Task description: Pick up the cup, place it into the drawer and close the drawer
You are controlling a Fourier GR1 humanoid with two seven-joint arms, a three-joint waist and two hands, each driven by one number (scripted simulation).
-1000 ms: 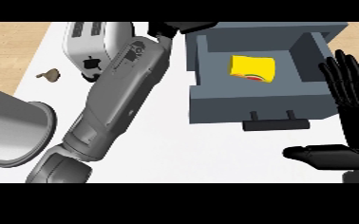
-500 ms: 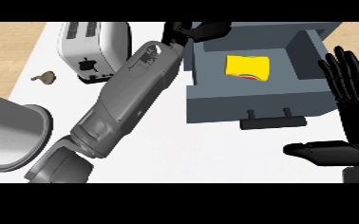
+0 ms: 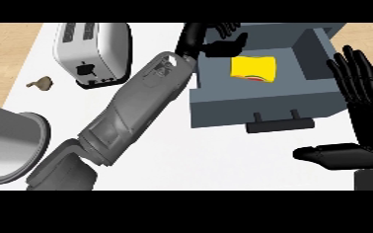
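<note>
A yellow cup [image 3: 254, 69] lies inside the open grey drawer [image 3: 247, 109], which juts out over the white counter with its dark handle [image 3: 278, 123] toward me. My left hand [image 3: 212, 37] hovers over the drawer's far left corner, fingers relaxed and holding nothing, just left of the cup. My right hand [image 3: 353, 108] stands open at the drawer's right side, fingers straight and pointing up, thumb stretched out low toward the left.
A silver toaster [image 3: 93, 53] stands at the back left of the counter. A large metal pot [image 3: 18, 144] sits at the left edge. A small brown object [image 3: 41, 83] lies on the counter near its left edge.
My left forearm and hand have shifted slightly rightward, in over the drawer's far left corner. The cup and right hand have stayed put.
</note>
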